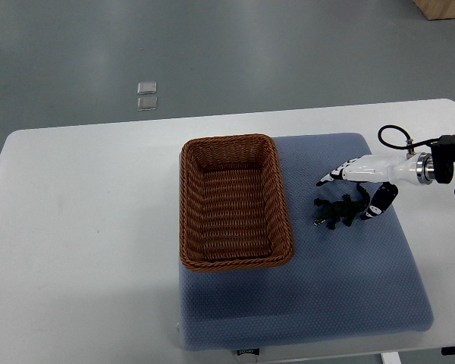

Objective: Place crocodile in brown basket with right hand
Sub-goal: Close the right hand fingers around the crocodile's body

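so the toy crocodile [338, 211] is lying flat on the blue cushion mat [349, 296], just right of the brown wicker basket [189, 227] and not touching it. head end seems to be pointing left toward the basket, tail curling up toward the right hand [362, 184], though it's small and dark so i'm not swearing to that.

the right hand is coming in from the right edge and hovering right over the tail end. fingers are spread apart and stretched out, thumb hanging down beside the tail, nothing clamped yet as far as i can tell. whether a fingertip is already brushing the toy, can't say from this angle. left hand isn't showing at all.

handling guess: looks like a small rubbery or plastic figure, so probably really light, a bit bendy at the legs and tail, not fragile. the soft mat is likely giving a little under it, which should help fingers get under. i'd be pinching across the body mid-back rather than the thin tail, since the tail is probably flexing and slipping out. basket is sitting empty, open side up, so the drop looks easy.
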